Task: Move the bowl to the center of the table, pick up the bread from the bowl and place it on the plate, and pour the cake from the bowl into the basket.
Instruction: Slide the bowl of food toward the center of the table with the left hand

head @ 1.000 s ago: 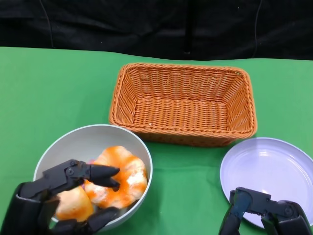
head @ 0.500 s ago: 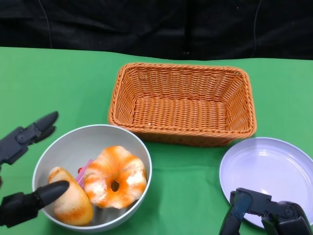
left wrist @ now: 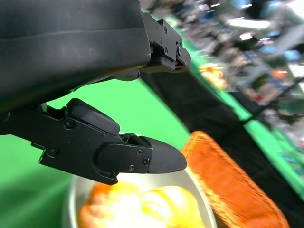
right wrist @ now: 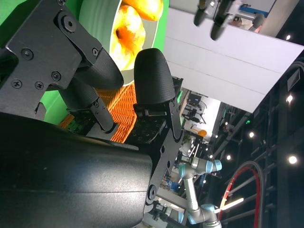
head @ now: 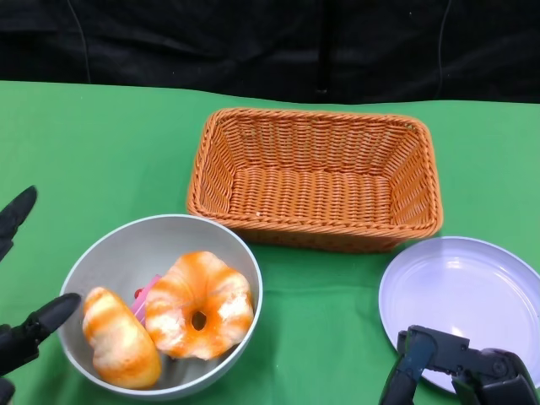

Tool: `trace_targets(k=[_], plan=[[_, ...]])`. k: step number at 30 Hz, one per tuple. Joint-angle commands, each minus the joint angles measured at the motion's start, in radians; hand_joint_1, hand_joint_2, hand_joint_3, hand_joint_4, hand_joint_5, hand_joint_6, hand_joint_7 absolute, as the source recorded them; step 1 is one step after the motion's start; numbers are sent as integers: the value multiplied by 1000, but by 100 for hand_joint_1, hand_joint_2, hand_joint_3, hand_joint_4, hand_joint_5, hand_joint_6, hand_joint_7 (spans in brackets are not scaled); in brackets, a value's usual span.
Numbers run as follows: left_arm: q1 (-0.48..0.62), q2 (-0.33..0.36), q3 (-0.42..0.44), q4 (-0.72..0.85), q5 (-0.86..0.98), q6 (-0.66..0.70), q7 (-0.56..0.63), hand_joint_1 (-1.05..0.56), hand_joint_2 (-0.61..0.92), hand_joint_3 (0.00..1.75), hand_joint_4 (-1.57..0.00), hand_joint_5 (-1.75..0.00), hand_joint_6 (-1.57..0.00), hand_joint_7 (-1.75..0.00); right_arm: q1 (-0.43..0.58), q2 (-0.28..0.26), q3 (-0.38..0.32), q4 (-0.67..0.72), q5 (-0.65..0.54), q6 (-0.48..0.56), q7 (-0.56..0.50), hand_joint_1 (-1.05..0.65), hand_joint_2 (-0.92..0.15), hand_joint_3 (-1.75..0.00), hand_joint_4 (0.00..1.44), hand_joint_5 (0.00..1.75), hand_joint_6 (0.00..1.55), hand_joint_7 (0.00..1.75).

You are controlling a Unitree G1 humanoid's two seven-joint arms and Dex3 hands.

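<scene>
The grey bowl (head: 169, 222) stands at the front left of the green table. In it lie an oval orange-and-white bread roll (head: 121, 337) and a ring-shaped glazed cake (head: 200, 304), with a pink piece (head: 146, 294) half hidden between them. My left hand (head: 29, 331) is left of the bowl, fingers apart, touching nothing. In the left wrist view its finger (left wrist: 142, 159) hangs above the bowl's contents (left wrist: 142, 209). My right hand (head: 456, 364) sits low at the front right, at the near edge of the white plate (head: 472, 287), holding nothing.
A brown wicker basket (head: 316, 177) stands empty behind the bowl and plate, near the table's middle. Beyond it the green table ends at a black backdrop. Bare green cloth lies between bowl and plate.
My left hand has drawn back to the left from over the bowl, its fingers spreading. The bread and the cake are now uncovered. Bowl and right hand have stayed put.
</scene>
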Motion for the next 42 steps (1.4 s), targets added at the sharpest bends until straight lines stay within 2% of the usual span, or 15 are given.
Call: trace_targets(k=[1, 8, 12, 15, 18, 20, 23, 27, 34, 42], plan=[[-13, 22, -12, -7, -7, 101, -16, -68, 92, 45, 0, -31, -13, 0, 8, -8, -3, -18, 13, 3, 1, -7, -16, -175, 90, 172, 86, 144], [-71, 15, -38, -33, -113, 463, -81, -66, 92, 46, 0, -19, -8, -1, 8, -9, -3, -22, 13, 5, 3, -8, -17, -175, 89, 173, 85, 145], [-82, 21, -50, -53, -134, 552, -79, -64, 92, 48, 0, -13, -6, 0, 7, -9, -3, -20, 12, 2, 3, -9, -17, -174, 88, 173, 84, 145], [-128, -16, -17, -63, -291, 765, -125, -63, 92, 49, 0, -3, -1, 0, 16, -8, -1, -32, 8, 6, 2, -7, -18, -173, 89, 173, 84, 146], [-161, -47, 41, -78, -442, 924, -135, -62, 92, 46, 0, 0, 0, 0, 19, -8, 1, -36, 8, 7, 2, -5, -19, -173, 88, 173, 84, 145], [-173, -51, 61, -84, -499, 981, -127, -63, 92, 44, 0, 0, 0, 0, 20, -8, 1, -37, 9, 8, 3, -5, -19, -173, 88, 173, 84, 145], [-226, -116, 152, -70, -650, 1130, -84, -57, 92, 47, 0, 0, 0, 0, 22, -8, 0, -43, 3, 7, 1, -4, -19, -174, 88, 173, 84, 145], [-243, -153, 188, -77, -748, 1210, -56, -60, 92, 53, 0, 0, 0, 0, 34, -5, 7, -58, 1, 17, 2, -4, -18, -174, 88, 173, 85, 146], [-262, -199, 190, -92, -814, 1273, 14, -62, 92, 52, 0, 0, 0, 0, 41, -6, 9, -71, -8, 23, -1, -3, -18, -175, 88, 172, 85, 146], [-263, -249, 120, -117, -797, 1291, 94, -60, 92, 51, 0, 0, 0, 0, 49, 0, 16, -87, -19, 24, -6, -3, -19, -175, 88, 172, 85, 145]])
